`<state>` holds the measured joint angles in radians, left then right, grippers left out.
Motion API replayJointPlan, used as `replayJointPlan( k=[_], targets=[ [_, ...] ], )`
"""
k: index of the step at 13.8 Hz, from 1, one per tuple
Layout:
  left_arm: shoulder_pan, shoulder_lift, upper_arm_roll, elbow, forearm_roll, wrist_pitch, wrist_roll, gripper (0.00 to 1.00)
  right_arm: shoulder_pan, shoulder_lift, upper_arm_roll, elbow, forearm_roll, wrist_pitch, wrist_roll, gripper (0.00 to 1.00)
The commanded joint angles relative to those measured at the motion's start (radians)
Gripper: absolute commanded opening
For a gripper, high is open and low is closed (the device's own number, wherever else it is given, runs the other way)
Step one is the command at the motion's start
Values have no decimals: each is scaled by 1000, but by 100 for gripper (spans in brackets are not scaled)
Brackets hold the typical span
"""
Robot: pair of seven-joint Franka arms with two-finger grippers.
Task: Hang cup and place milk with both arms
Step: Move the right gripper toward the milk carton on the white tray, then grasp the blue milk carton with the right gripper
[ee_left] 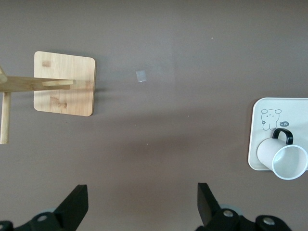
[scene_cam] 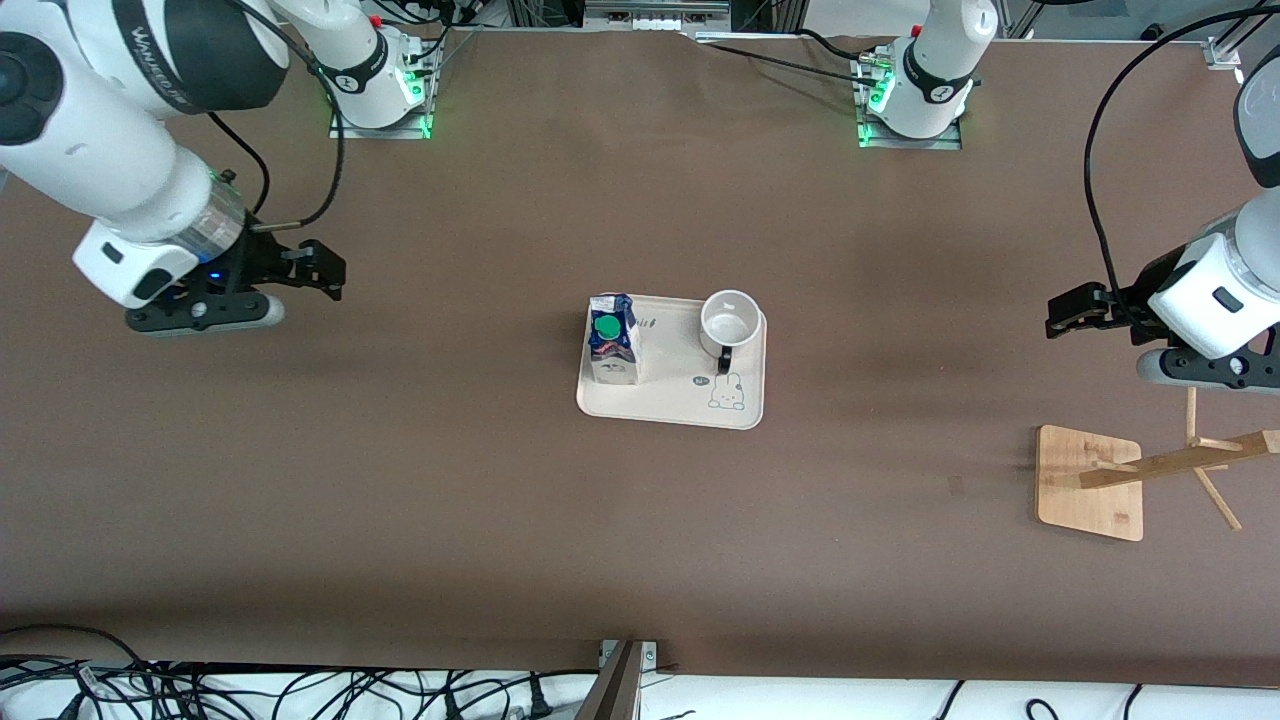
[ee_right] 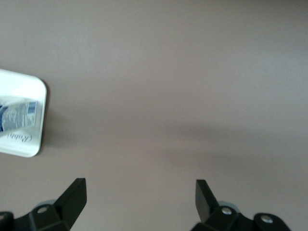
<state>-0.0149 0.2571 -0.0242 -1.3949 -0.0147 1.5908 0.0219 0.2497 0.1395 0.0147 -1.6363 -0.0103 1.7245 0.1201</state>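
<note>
Milk (ee_right: 17, 120): cut by the right wrist view's edge, print blurred.
Rack (scene_cam: 1160, 470): post's tip reaches the front view's edge.

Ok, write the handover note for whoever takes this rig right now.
Left gripper: open, empty, over bare table near the wooden cup rack.
Right gripper: open, empty, over bare table toward the right arm's end.
Cup and milk carton: both upright on the cream tray, mid-table, apart from each other.
Done: nothing; neither is grasped.
Left: hang the cup on the rack, place the milk.
</note>
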Motion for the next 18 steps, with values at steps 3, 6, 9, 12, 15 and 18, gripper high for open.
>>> replayJointPlan(
  k=[3, 6, 9, 12, 15, 18],
  targets=[
    [-14, 14, 1, 31, 21, -14, -31, 100, 84, 49, 30, 24, 133, 35, 50, 100],
    [-16, 14, 1, 31, 21, -14, -33, 100, 210, 127, 30, 38, 170, 136, 229, 100],
    [-16, 14, 0, 31, 21, -14, -33, 100, 304, 212, 30, 52, 170, 246, 384, 100],
    [-16, 13, 0, 31, 21, -14, -33, 100, 362, 297, 30, 70, 168, 363, 475, 100],
    [-16, 14, 0, 31, 21, -14, -33, 100, 394, 373, 30, 134, 162, 392, 549, 100],
    [-16, 14, 0, 31, 21, -14, -33, 100, 410, 396, 28, 136, 159, 421, 567, 100]
  ],
)
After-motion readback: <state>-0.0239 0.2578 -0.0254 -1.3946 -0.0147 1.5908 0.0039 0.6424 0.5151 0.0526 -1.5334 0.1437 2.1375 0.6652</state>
